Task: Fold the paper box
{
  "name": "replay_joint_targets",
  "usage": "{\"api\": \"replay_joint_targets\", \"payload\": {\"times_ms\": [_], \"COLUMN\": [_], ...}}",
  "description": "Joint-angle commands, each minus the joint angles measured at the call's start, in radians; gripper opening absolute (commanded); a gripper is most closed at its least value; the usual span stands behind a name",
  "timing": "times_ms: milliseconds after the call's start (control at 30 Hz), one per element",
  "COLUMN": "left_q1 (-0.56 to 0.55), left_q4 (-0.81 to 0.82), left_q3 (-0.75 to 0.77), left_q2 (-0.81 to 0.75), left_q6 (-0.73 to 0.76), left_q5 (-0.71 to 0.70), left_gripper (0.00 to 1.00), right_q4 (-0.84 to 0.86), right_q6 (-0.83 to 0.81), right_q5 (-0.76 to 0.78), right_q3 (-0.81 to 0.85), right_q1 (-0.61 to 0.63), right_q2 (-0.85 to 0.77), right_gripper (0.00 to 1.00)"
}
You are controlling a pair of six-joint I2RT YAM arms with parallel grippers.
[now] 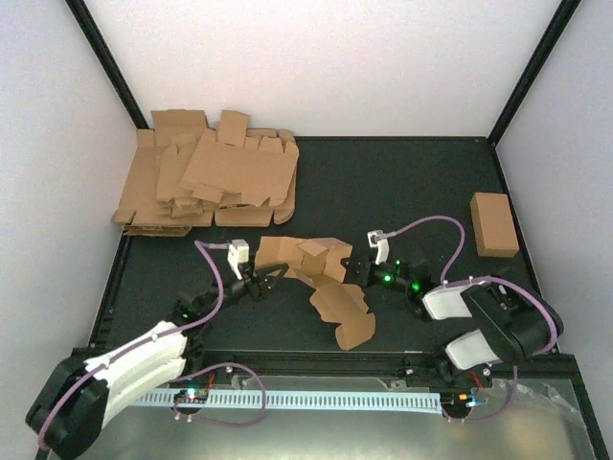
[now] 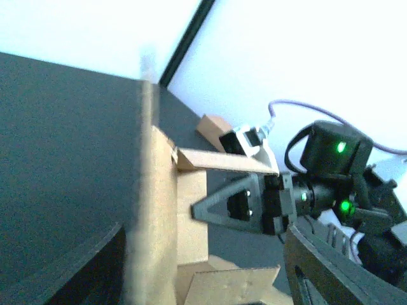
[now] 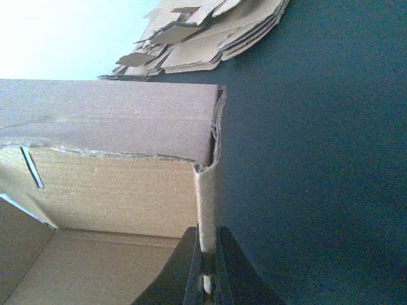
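Starting at the ten o'clock corner of the black table (image 1: 402, 192), I see a loose heap of flat cardboard blanks (image 1: 211, 182), well apart from the work. Moving right, my left gripper (image 1: 272, 276) sits at the nine o'clock side of the paper box (image 1: 305, 259). Through its wrist camera both dark fingers stand wide apart at the bottom corners of the view. A blurred upright panel of the box runs between them, close beside the left finger, and nothing is clamped. I cannot tell whether that panel touches the finger. The box itself lies near the middle of the table, a little toward six o'clock. It is partly raised into a carton, with rounded flaps sprawling out flat toward five o'clock. At its three o'clock side my right gripper (image 1: 347, 268) has its fingers closed to a thin slit. They pinch the edge of an upright side wall at the box's corner, and the open interior falls away toward nine o'clock in that wrist view. Far out at three o'clock on the table rests a smooth closed cardboard brick (image 1: 494, 224), well apart from both arms.
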Motion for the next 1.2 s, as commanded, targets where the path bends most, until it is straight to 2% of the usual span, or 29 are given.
{"api": "replay_joint_targets", "payload": {"times_ms": [0, 67, 200, 300, 367, 400, 500, 700, 900, 1000, 1167], "left_q1": [-0.004, -0.003, -0.004, -0.005, -0.005, -0.004, -0.005, -0.006, -0.007, -0.007, -0.009], "left_q4": [-0.088, -0.092, -0.102, -0.110, -0.102, -0.093, -0.038, 0.083, 0.112, 0.073, 0.057], "left_q3": [-0.007, -0.011, -0.012, -0.012, -0.013, -0.015, -0.034, -0.088, -0.102, -0.102, -0.123], "left_q2": [-0.102, -0.116, -0.121, -0.112, -0.098, -0.090, -0.057, 0.048, 0.061, 0.038, 0.008], "left_q6": [-0.023, -0.032, -0.038, -0.039, -0.040, -0.040, -0.056, -0.074, -0.040, -0.011, 0.003], "left_q5": [-0.113, -0.117, -0.119, -0.122, -0.108, -0.098, -0.072, -0.030, 0.017, 0.020, 0.024], "left_gripper": [0.61, 0.50, 0.37, 0.19, 0.04, 0.02, 0.02, 0.02, 0.02, 0.02, 0.02], "right_q4": [0.035, 0.039, 0.034, 0.023, 0.023, 0.027, 0.067, 0.193, 0.106, 0.121, 0.104], "right_q6": [-0.029, -0.023, -0.027, -0.036, -0.038, -0.037, -0.018, 0.038, 0.019, 0.034, 0.038], "right_q5": [0.028, 0.025, 0.023, 0.028, 0.033, 0.035, 0.035, 0.008, 0.043, 0.041, 0.060], "right_q3": [-0.017, -0.017, -0.022, -0.027, -0.028, -0.028, -0.025, 0.004, 0.053, 0.056, 0.082], "right_q1": [0.014, 0.017, 0.023, 0.028, 0.028, 0.029, 0.031, 0.033, 0.057, 0.072, 0.089], "right_q2": [-0.034, -0.046, -0.080, -0.097, -0.096, -0.088, -0.046, 0.133, 0.178, 0.194, 0.217], "right_gripper": [0.06, 0.06, 0.06, 0.08, 0.14, 0.16, 0.24, 0.23, 0.31, 0.37, 0.37]}}
